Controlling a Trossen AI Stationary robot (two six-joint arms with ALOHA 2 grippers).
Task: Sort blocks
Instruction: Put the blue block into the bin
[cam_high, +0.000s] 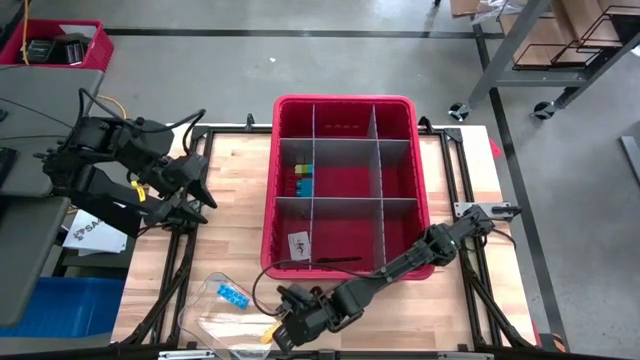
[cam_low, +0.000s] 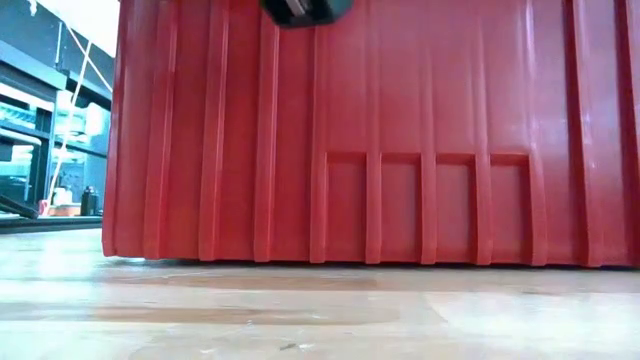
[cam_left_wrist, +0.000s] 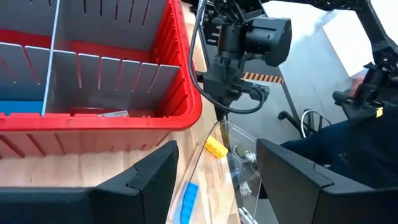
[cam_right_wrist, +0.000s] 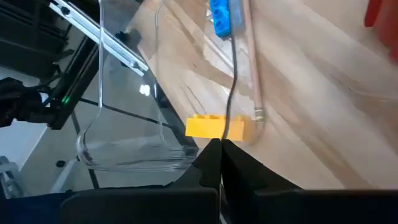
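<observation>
On the wooden table (cam_high: 240, 180), the right pincer (cam_right_wrist: 219, 144) sits pressed together by a yellow block (cam_right_wrist: 214, 126); the bin's (cam_high: 345, 105) label is unreadable.

I see a pale wood-grain table (cam_high: 235, 180), a glossy ribbed red plastic bin (cam_high: 345, 105) with matt grey dividers (cam_high: 378, 185), a clear shiny plastic tray (cam_right_wrist: 130, 118), and smooth plastic yellow block (cam_right_wrist: 214, 126) and blue block (cam_right_wrist: 224, 17).

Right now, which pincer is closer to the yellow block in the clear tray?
Right. The right pincer sits shut at the yellow block; the left pincer waits open across the table, left of the red bin.
</observation>
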